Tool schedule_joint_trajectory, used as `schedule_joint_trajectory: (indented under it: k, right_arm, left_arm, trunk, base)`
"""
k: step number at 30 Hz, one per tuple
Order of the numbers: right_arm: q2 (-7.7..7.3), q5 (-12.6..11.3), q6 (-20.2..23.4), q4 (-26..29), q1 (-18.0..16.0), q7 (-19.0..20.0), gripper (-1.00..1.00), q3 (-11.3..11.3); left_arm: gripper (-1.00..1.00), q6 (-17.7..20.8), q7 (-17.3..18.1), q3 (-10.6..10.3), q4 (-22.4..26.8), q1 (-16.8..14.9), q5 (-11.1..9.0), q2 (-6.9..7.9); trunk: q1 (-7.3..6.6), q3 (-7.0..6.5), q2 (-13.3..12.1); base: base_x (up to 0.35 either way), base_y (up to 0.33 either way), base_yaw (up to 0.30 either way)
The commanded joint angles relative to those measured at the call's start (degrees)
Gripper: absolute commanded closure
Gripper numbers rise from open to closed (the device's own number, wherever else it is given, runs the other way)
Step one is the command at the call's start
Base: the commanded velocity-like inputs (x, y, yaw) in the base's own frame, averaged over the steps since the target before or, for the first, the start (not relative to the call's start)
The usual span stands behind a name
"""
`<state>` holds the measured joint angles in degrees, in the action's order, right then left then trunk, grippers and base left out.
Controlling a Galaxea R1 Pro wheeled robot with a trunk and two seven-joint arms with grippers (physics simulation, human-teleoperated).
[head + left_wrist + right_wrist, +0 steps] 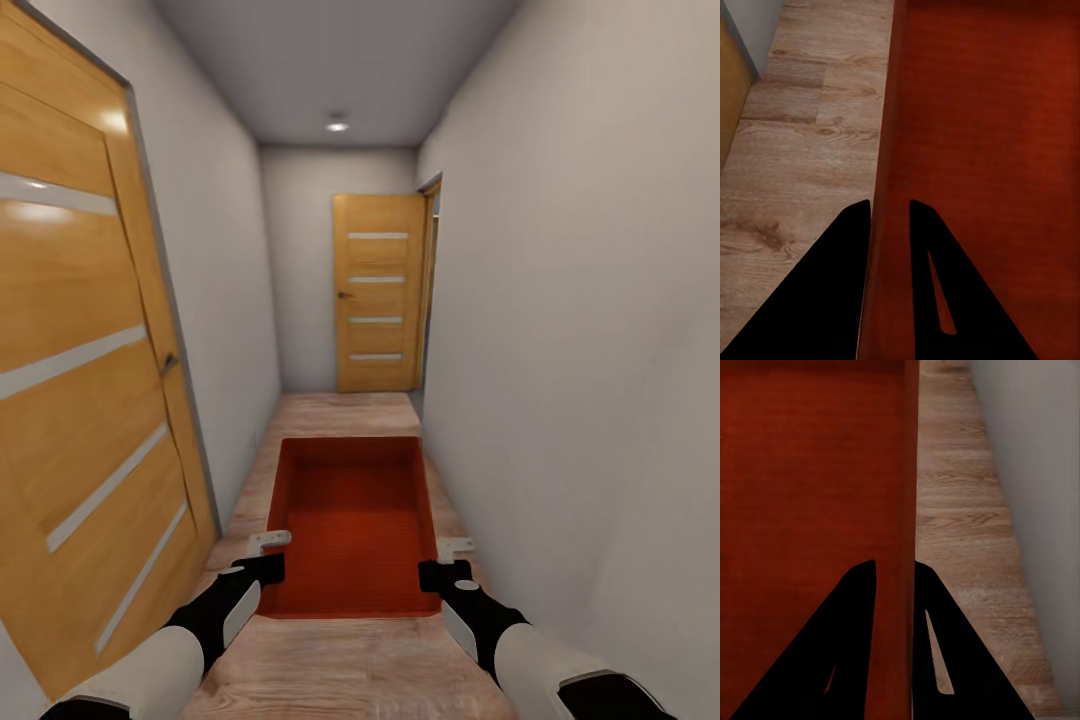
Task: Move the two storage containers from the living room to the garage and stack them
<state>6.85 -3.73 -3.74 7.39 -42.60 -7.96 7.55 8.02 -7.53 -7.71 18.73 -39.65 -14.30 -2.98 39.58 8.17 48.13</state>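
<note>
A narrow home hallway, rendered in simulation. Bare grey walls (590,330) close on both sides, light wood plank flooring (345,410) running to an end wall, one recessed ceiling light (337,126) overhead. Honey-coloured interior doors with pale horizontal inlays: one at the left (80,400), another at the far end (378,306), typical of a flat's corridor.

Hallway floor (350,660) was light wood plank. Red bin (350,520) hung above it, held at both side walls.
</note>
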Motion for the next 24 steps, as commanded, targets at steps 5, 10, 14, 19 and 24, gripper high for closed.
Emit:
schedule_joint_trajectory:
  k: [5,10,14,19,24]
  right_arm:
    - [-0.37,-0.59,-0.22,-0.27,-0.02,-0.46,1.0,0.67]
    - [-0.52,-2.25,-0.22,-0.27,-0.02,-0.4,1.0,0.89]
    - [-0.52,-2.26,-0.22,-0.27,-0.02,-0.42,1.0,0.89]
    - [-0.52,-2.32,-0.22,-0.27,-0.02,-0.47,1.0,0.89]
    - [-0.52,-2.28,-0.22,-0.27,-0.02,-0.48,1.0,0.89]
  left_arm:
    - [1.0,0.33,-0.84,-0.38,0.47,-0.08,-0.46,0.08]
    - [1.0,0.33,-1.35,6.22,1.49,-0.08,4.48,0.08]
    - [1.0,0.33,-1.35,6.22,1.49,-0.08,4.46,0.08]
    - [1.0,0.33,-1.35,6.22,1.49,-0.08,4.48,0.08]
    - [1.0,0.33,-1.35,6.22,1.49,-0.08,4.47,0.08]
  trunk:
    - [0.04,0.09,0.07]
    - [0.04,0.09,0.07]
    - [0.04,0.09,0.07]
    - [0.04,0.09,0.07]
    - [0.04,0.09,0.07]
  base:
    - [0.323,0.0,0.052]
    - [0.323,0.0,0.007]
    - [0.323,0.0,0.001]
    - [0.323,0.0,0.0]
    - [0.323,0.0,0.0]
